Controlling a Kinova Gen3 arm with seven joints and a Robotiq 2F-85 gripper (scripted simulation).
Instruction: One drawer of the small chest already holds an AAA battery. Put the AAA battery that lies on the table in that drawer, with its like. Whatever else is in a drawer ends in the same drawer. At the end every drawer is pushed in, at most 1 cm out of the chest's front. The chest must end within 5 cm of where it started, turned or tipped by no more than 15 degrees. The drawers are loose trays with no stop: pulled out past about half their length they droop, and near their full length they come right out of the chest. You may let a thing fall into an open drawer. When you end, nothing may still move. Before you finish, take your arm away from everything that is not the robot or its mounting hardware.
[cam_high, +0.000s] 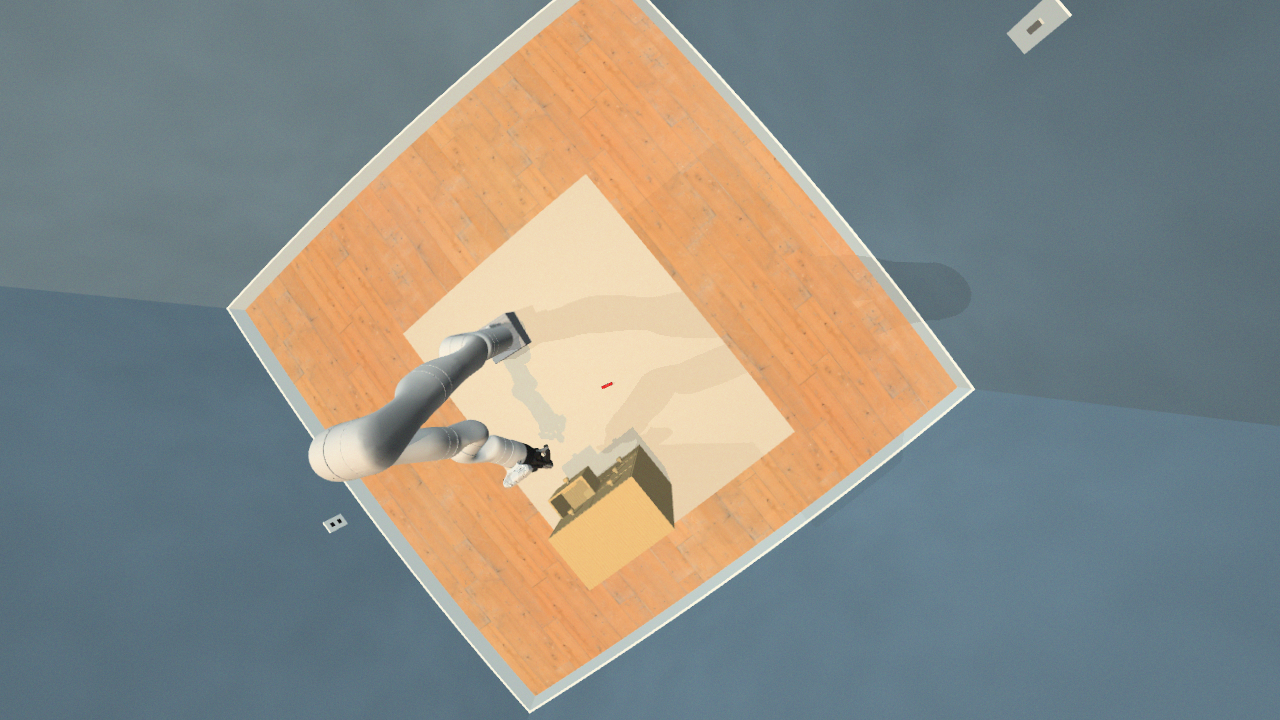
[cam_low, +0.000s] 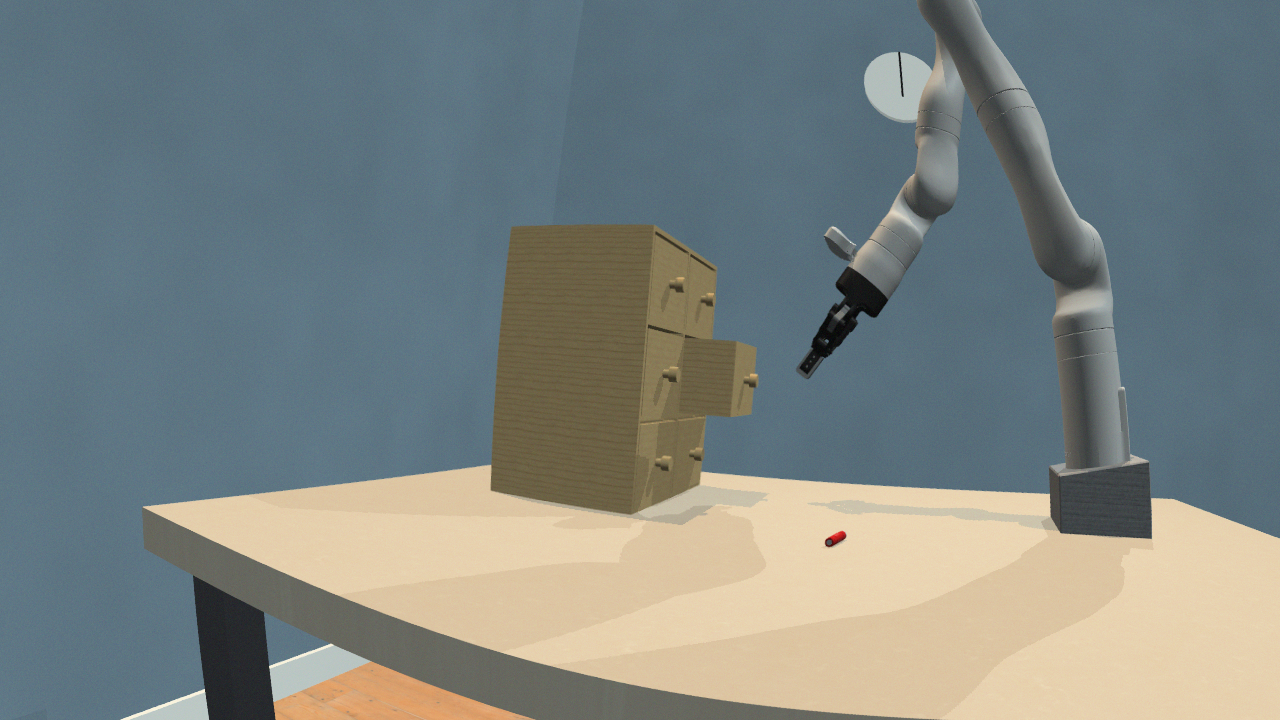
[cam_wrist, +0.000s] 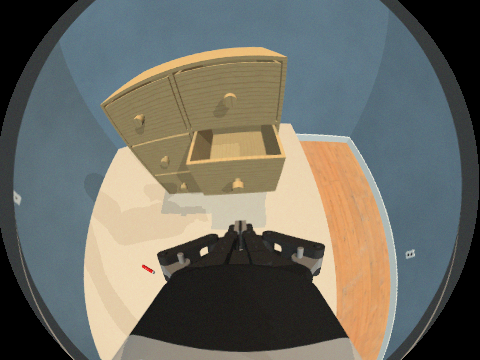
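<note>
Seen from above, the small tan wooden chest with six knobbed drawers stood near one end of the pale cream rectangular table. One boxy tan wooden drawer stuck out of the chest's front. The black two-fingered gripper was before the chest, near that drawer and apart from it. The small red cylindrical AAA battery lay on the table, well out from the chest's front.

From the side, I could see the long light-grey jointed arm reaching from its dark grey block-shaped base, which stood on the table well out in front of the chest. The gripper hung in the air before the chest, tilted down toward it. The battery rested on its side on the tabletop, between the chest and the base.

In the wrist view, facing the chest, I saw the open drawer in the right-hand column's middle row, its wooden inner floor showing. The other five sat in the chest. The gripper's fingertips met, pinched shut on nothing, short of the chest. The battery lay out before the chest, off to the left.
</note>
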